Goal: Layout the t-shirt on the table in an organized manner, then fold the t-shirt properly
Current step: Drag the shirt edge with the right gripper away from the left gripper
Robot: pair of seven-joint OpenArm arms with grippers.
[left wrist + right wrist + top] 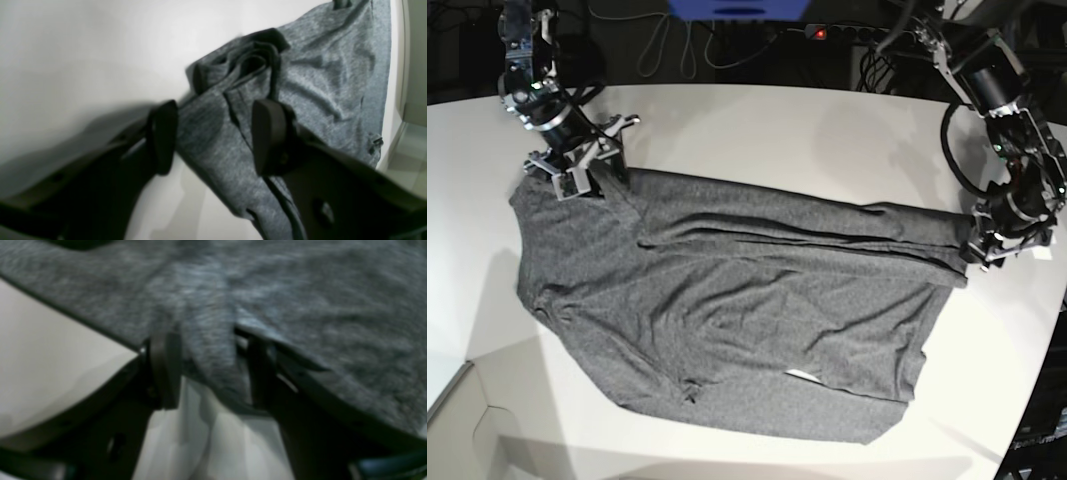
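Two arms over white tabletop [757,130], we see grey t-shirt [727,310] spread across middle, rumpled, long fold ridge running toward right edge. Left gripper [213,136] at shirt's right end, fingers [268,136] apart, fabric strip lying between them, not pinched. Right gripper [206,370] at shirt's far-left corner, fingers [165,370] apart too, cloth bunched in gap, view blurry. Tabletop smooth, glossy, curved far edge. Behind it we spot dark clutter, cables [677,45], blue object.
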